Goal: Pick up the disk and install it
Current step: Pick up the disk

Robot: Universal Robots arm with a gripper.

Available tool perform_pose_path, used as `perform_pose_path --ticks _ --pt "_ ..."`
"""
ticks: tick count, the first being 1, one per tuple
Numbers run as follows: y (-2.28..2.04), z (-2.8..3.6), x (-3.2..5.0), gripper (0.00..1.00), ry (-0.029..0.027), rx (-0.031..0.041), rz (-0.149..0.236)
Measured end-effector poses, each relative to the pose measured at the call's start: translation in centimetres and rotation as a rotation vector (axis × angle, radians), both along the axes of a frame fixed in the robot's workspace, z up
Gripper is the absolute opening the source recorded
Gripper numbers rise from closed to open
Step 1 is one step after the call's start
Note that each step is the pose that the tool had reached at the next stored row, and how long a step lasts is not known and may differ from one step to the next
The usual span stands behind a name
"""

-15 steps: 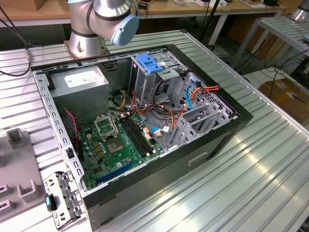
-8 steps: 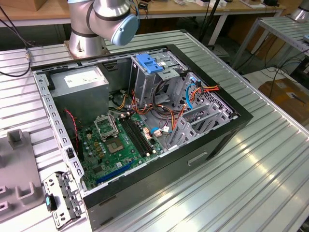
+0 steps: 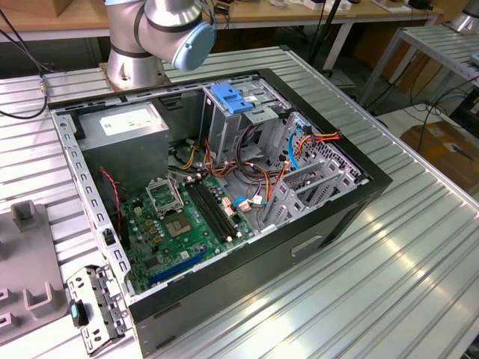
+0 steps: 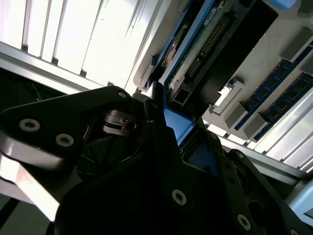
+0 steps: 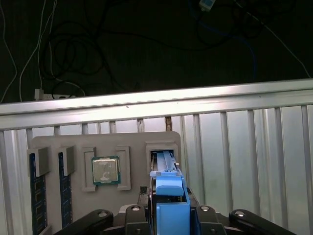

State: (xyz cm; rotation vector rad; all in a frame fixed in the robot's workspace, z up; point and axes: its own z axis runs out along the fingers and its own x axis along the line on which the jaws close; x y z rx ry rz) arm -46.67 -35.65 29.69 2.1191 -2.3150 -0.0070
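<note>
"How is the light in the exterior view?"

"Bright and even, coming from overhead. The ribbed table (image 3: 404, 284) carries white glare streaks across the lower right of the frame. Inside the computer case (image 3: 224, 299) the walls throw shade, deepest beside the power supply (image 3: 123, 127)."

"And the wrist cameras?"

"Hard contrast. In the second wrist view the table slats are blown out to white, and the pincer (image 4: 171, 125) is a near-black silhouette against them. In the first wrist view the room beyond the table is dim, the table's edge rail (image 5: 156, 100) glares, and the disk (image 5: 172, 196) shows a well-lit, saturated blue."
</note>
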Motion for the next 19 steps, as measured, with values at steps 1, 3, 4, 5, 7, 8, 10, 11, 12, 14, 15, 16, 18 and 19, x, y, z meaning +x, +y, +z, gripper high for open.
perform_pose_path --ticks 1,3,4,5,7,8,10,11,12,14,15,16,18,19 --pt "0.00 0.00 0.00 0.37 0.0001 0.0000 0.000" --pt "0.00 -0.01 0.00 0.37 0.0000 0.0000 0.000" --pt "0.00 -0.01 0.00 0.37 0.0000 0.0000 0.000" --pt "0.00 -0.01 0.00 0.37 0.0000 0.0000 0.000" --pt "0.00 -0.01 0.00 0.37 0.0001 0.0000 0.000" --pt "0.00 -0.01 0.00 0.37 0.0001 0.0000 0.003" --pt "0.00 -0.02 0.00 0.37 0.0000 0.0000 0.021" --pt "0.00 -0.01 0.00 0.37 0.0000 0.0000 0.022" --pt "0.00 -0.02 0.00 0.37 0.0000 0.0000 0.022" --pt "0.00 -0.02 0.00 0.37 -0.0001 0.0000 0.022" --pt "0.00 -0.02 0.00 0.37 0.0000 0.0000 0.022" --pt "0.00 -0.01 0.00 0.37 0.0000 0.0000 0.022" --pt "0.00 -0.02 0.00 0.37 -0.0001 0.0000 0.022" --pt "0.00 -0.01 0.00 0.37 0.0000 0.0000 0.022"
